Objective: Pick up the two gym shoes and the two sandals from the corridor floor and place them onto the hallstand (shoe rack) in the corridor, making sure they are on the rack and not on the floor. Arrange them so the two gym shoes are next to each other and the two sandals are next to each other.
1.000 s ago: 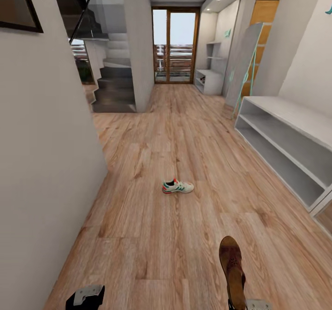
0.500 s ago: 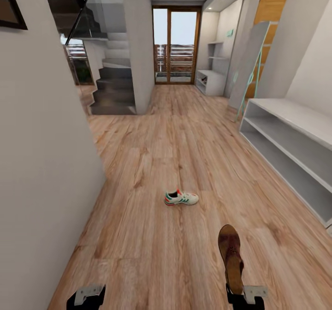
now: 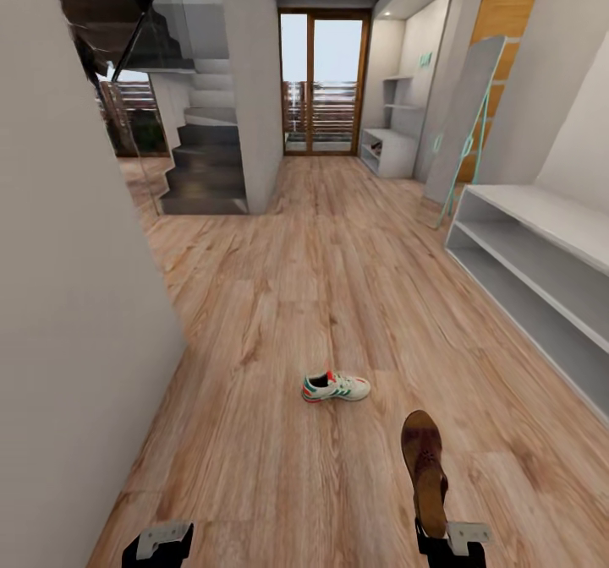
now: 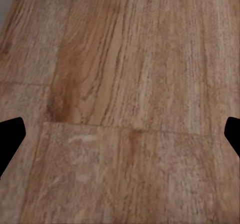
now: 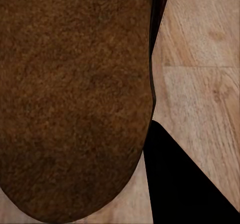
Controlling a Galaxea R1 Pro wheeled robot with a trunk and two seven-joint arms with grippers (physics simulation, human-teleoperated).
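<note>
One brown sandal (image 3: 424,466) pinched in right gripper (image 3: 447,543); left gripper (image 4: 120,134) spread.

Head camera: high, facing down the corridor toward 12 o'clock. Wrist cameras: close over the floor (image 3: 279,297), shared by all.

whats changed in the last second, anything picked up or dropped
Nothing picked up or let go. The whole head view has shifted: the camera moved, so the gym shoe on the corridor floor now sits lower in the picture and the grey shelf unit further right. The right gripper still holds the brown sandal, the left gripper is still open over bare floor.
</note>
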